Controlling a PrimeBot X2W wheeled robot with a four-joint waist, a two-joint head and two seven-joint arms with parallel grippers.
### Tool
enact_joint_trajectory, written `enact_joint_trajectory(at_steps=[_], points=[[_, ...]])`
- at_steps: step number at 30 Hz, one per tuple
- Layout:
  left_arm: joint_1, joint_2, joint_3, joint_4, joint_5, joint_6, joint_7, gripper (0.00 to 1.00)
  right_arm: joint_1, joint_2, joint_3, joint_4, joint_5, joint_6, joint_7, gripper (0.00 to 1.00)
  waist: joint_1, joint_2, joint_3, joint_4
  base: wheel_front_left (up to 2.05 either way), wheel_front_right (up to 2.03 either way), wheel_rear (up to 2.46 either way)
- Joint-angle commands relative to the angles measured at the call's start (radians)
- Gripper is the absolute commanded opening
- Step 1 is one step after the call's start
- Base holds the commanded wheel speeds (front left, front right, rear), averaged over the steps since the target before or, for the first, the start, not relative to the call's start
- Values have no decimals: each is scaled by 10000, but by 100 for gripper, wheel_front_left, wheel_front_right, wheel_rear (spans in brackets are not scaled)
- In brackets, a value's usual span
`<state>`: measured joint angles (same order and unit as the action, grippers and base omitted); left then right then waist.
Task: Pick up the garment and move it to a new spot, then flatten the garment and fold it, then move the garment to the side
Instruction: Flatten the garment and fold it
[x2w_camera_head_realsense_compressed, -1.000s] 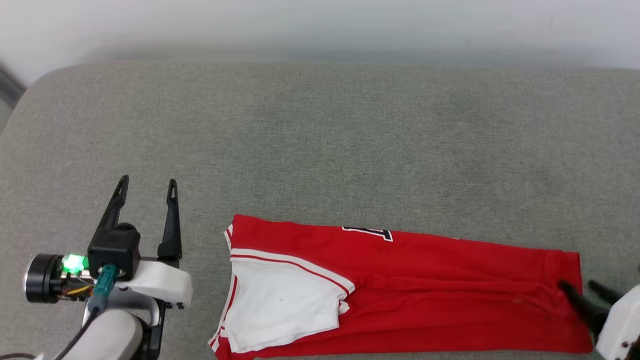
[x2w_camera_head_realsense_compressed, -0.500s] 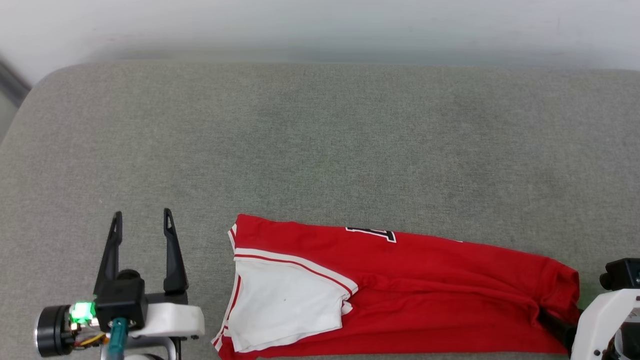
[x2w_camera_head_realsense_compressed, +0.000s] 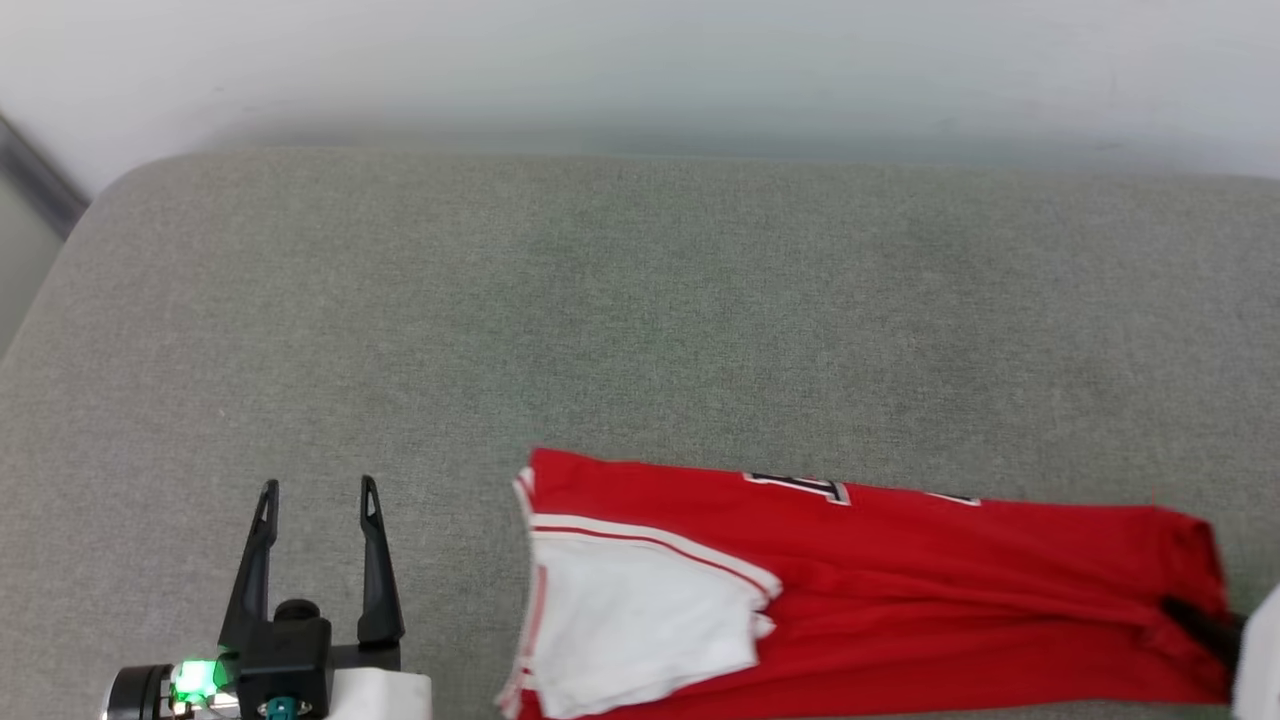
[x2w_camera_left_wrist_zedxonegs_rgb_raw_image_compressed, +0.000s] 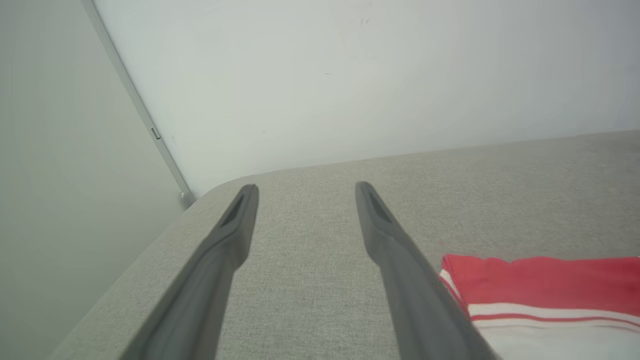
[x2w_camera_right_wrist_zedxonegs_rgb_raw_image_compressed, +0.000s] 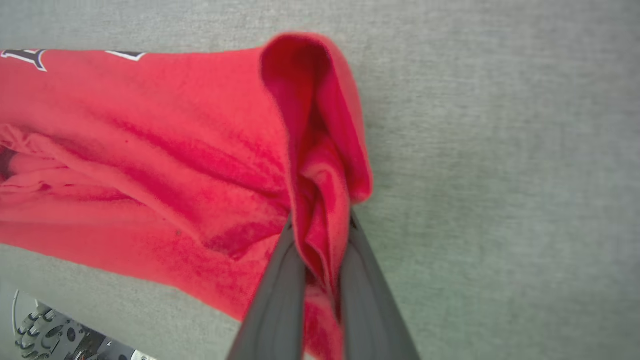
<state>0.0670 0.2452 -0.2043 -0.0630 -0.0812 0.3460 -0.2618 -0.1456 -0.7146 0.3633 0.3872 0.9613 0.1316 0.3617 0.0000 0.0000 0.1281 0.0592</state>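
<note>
The garment (x2w_camera_head_realsense_compressed: 900, 590) is a red shirt folded into a long band on the grey cushion, its white sleeve (x2w_camera_head_realsense_compressed: 630, 625) on top at the left end and a bit of black print along its far edge. My right gripper (x2w_camera_right_wrist_zedxonegs_rgb_raw_image_compressed: 320, 225) is shut on the garment's (x2w_camera_right_wrist_zedxonegs_rgb_raw_image_compressed: 165, 150) right-hand hem, with red cloth bunched between the two dark fingers; it also appears at the frame's lower right edge (x2w_camera_head_realsense_compressed: 1195, 622). My left gripper (x2w_camera_head_realsense_compressed: 316, 492) stands open to the left of the garment, touching nothing. Between its fingers (x2w_camera_left_wrist_zedxonegs_rgb_raw_image_compressed: 305, 192) is bare cushion, with the garment's (x2w_camera_left_wrist_zedxonegs_rgb_raw_image_compressed: 545, 280) corner beside the right finger.
The grey upholstered cushion (x2w_camera_head_realsense_compressed: 640, 320) stretches wide behind and to the left of the garment. A pale wall (x2w_camera_head_realsense_compressed: 640, 70) runs along its far edge, and the cushion's rounded left corner (x2w_camera_left_wrist_zedxonegs_rgb_raw_image_compressed: 210, 192) meets a wall trim strip.
My right gripper has shut on the garment's right hem, bunching it. The head camera has shifted, so the scene sits lower and further right. The left gripper stays open.
</note>
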Motion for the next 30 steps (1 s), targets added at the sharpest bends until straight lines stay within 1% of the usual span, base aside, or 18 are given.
enact_joint_trajectory(at_steps=[1,6,11,13,17,22,25,29,30], points=[[132,-55,54,17,79,-39,-41,100,-166,-219,-128,77,43,-18,30,0,0,0,-37,-5,0,0,0],[298,-235,161,131,292,-251,-34,100,-177,-992,-612,596,-53,-18,437,0,0,0,-158,-43,0,0,0],[385,-325,239,194,429,-434,-34,100,-16,-1277,-778,461,21,-17,1151,0,0,0,-275,-60,0,0,0],[430,-362,285,192,440,-486,-34,100,82,-1137,-786,25,267,-14,1453,0,0,0,-306,-69,0,0,0],[468,-404,335,180,524,-634,-34,100,292,-837,-899,-1299,771,-14,1885,0,0,0,-329,-84,0,0,0],[336,-499,370,205,575,-735,-34,100,298,-343,-665,-3177,655,-12,2235,0,0,0,-278,-65,0,0,0],[211,-533,379,216,607,-824,-33,100,-66,25,-208,-4173,317,-12,2640,0,0,0,-204,-31,0,0,0],[16,-561,387,266,618,-956,-33,100,-792,710,720,-4932,-271,-12,3206,0,0,0,-93,24,0,0,0],[-114,-611,372,315,655,-1032,-33,100,-1537,1239,1556,-5019,-631,-12,3535,0,0,0,-2,76,0,0,0]])
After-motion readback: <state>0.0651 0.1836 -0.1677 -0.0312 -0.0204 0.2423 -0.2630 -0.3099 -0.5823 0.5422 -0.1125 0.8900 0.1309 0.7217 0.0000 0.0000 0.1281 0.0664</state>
